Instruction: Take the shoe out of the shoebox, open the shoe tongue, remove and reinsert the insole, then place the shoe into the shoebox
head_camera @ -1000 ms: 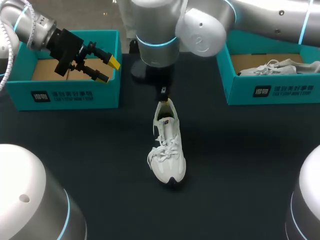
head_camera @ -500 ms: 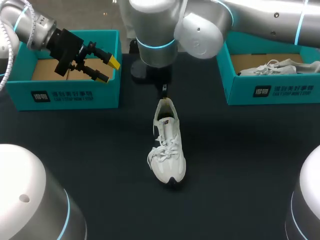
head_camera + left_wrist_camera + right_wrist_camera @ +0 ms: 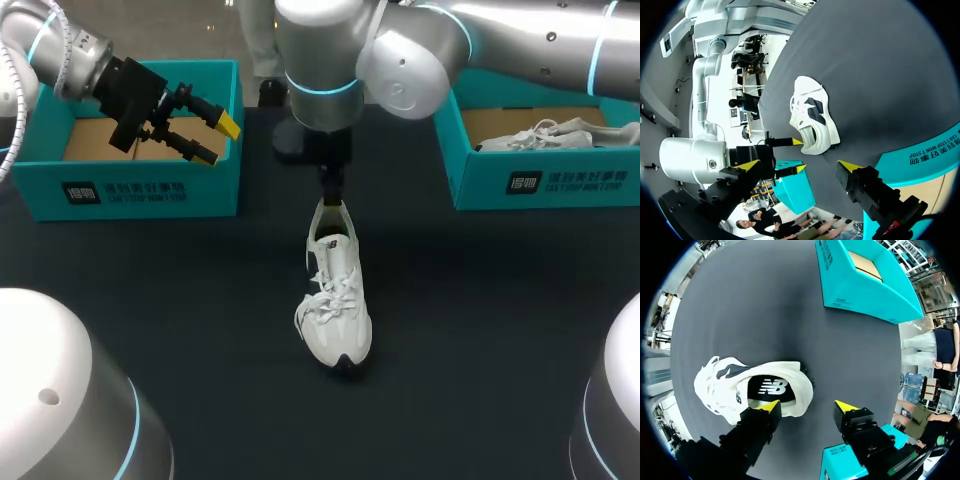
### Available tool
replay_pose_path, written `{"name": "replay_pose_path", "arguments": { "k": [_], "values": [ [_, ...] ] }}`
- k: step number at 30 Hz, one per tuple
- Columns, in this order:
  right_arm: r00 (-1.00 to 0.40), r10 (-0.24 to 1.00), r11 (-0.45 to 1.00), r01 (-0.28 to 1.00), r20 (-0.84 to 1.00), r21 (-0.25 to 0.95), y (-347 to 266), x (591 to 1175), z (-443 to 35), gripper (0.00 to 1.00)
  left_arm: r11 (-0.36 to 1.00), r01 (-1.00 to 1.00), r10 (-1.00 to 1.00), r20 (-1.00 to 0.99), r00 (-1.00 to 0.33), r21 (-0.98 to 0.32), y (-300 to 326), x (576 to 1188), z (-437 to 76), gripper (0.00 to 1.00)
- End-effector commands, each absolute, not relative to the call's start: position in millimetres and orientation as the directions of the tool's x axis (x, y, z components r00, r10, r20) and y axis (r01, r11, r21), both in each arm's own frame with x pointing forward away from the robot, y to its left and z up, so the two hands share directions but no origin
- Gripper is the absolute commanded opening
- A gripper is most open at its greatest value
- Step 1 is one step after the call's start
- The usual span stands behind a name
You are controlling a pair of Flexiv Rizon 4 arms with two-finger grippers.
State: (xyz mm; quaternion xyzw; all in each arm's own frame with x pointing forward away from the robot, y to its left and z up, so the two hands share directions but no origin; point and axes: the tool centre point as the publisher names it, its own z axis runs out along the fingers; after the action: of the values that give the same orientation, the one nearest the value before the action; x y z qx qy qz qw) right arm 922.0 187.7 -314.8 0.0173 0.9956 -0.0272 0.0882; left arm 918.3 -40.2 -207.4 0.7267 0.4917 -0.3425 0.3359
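A white shoe [image 3: 335, 300] lies mid-table, toe toward the near edge and heel toward the far side. My right gripper [image 3: 332, 196] hangs just over the heel. In the right wrist view that gripper [image 3: 807, 406] is open: one yellow tip stands against the side of the shoe's heel [image 3: 790, 390] and the other is over bare table. My left gripper [image 3: 210, 138] is open and holds nothing, above the left teal shoebox [image 3: 130, 185], whose cardboard floor is bare. From the left wrist view the shoe [image 3: 812, 117] lies well ahead of the left gripper [image 3: 799, 165].
A second teal shoebox [image 3: 540, 180] at the right holds another white shoe [image 3: 555, 133]. Dark table [image 3: 480, 320] stretches around the shoe on both sides and toward the near edge. My right arm's upper links [image 3: 400, 60] hang over the table's far middle.
My right gripper has gone from shut at the shoe's heel to open, and its arm has shifted slightly to the right. The shoe and the left arm have stayed put.
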Motion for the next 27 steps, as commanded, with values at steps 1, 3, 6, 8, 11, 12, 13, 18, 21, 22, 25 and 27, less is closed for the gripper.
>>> {"name": "replay_pose_path", "arguments": {
  "k": [1,3,6,8,11,12,13,18,21,22,25,27],
  "values": [
    [-0.982,0.019,0.998,0.031,-0.189,-0.063,192.5,927.7,-332.5,0.68,-0.291,0.945,0.487,-0.827,0.283,0.152,-39.9,917.9,-207.1,1.0],
    [-0.98,0.018,0.998,0.031,-0.2,-0.059,192.4,929.5,-337.1,0.67,-0.291,0.945,0.487,-0.827,0.283,0.152,-39.9,917.9,-207.1,1.0],
    [-0.98,0.014,0.998,0.027,-0.2,-0.063,192.9,933.6,-346.7,0.67,-0.291,0.945,0.487,-0.827,0.283,0.152,-39.9,917.9,-207.1,1.0],
    [-0.981,0.009,0.998,0.021,-0.194,-0.064,193.6,935.6,-353.8,0.67,-0.291,0.945,0.487,-0.827,0.283,0.152,-39.9,917.9,-207.1,1.0],
    [-0.982,0.0,0.998,0.014,-0.189,-0.069,193.3,936.9,-364.7,0.69,-0.291,0.945,0.487,-0.827,0.283,0.152,-39.9,917.9,-207.1,1.0],
    [-0.982,-0.006,0.998,0.007,-0.186,-0.068,192.8,937.3,-369.1,0.7,-0.291,0.945,0.487,-0.827,0.283,0.152,-39.9,917.9,-207.1,1.0],
    [-0.983,-0.008,0.998,0.005,-0.181,-0.069,192.0,937.6,-371.3,0.7,-0.291,0.945,0.487,-0.827,0.283,0.152,-39.9,917.9,-207.1,1.0],
    [-0.985,-0.009,0.998,0.001,-0.17,-0.063,188.3,941.1,-381.4,0.67,-0.291,0.945,0.487,-0.827,0.283,0.152,-39.9,917.9,-207.1,1.0],
    [-0.988,-0.007,0.998,0.002,-0.156,-0.061,187.7,941.7,-386.9,0.62,-0.291,0.945,0.487,-0.827,0.283,0.152,-39.9,917.9,-207.1,1.0],
    [-0.988,-0.006,0.998,0.003,-0.154,-0.06,187.4,941.5,-387.4,0.55,-0.291,0.945,0.487,-0.827,0.283,0.152,-39.9,917.9,-207.1,1.0],
    [-0.988,-0.004,0.998,0.006,-0.152,-0.064,184.3,940.6,-387.3,0.46,-0.291,0.945,0.487,-0.827,0.283,0.152,-39.9,917.9,-207.1,1.0],
    [-0.989,-0.003,0.998,0.007,-0.151,-0.066,183.2,940.1,-386.6,0.39,-0.291,0.945,0.487,-0.827,0.283,0.152,-39.9,917.9,-207.1,1.0]
  ]
}}
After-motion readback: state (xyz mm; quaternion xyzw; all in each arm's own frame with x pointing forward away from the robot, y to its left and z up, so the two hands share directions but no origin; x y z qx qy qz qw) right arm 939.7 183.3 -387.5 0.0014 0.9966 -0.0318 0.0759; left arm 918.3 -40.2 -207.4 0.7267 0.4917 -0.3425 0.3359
